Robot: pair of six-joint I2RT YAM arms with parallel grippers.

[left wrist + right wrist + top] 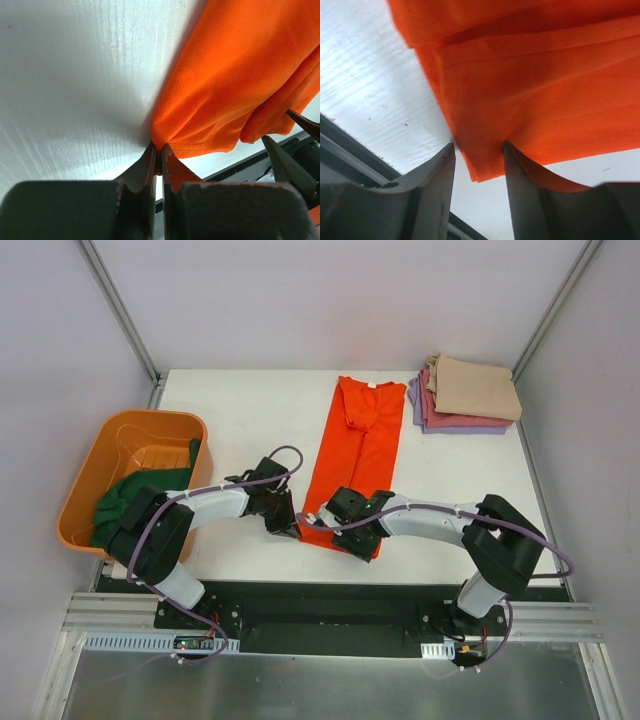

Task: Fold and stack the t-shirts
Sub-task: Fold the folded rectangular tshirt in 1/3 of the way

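The orange t-shirt is lying folded into a long strip down the middle of the white table, collar at the far end. The left gripper is pinching the strip's near left corner, jaws closed tight on the cloth. The right gripper is standing partway open, straddling the near right hem without clamping it.

Open table between tub at left and shirt stack far right, orange t-shirt midway.
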